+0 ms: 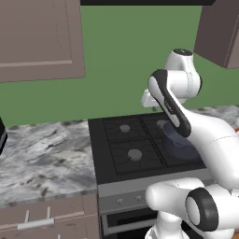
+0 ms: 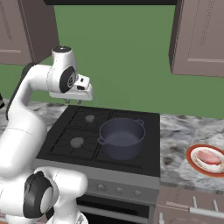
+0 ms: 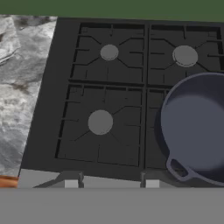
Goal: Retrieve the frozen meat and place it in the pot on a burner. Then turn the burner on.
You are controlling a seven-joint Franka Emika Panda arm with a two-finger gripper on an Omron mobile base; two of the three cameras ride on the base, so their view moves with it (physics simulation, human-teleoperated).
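End effector hung above stove's front edge, left of pot, well over grates; jaw gap too small to read, nothing seen between tips. Pot sat on front right burner, looked empty inside, handle toward stove front. Front left burner bare. Frozen meat lay on plate on marble tabletop, right of stove, well apart from pot.
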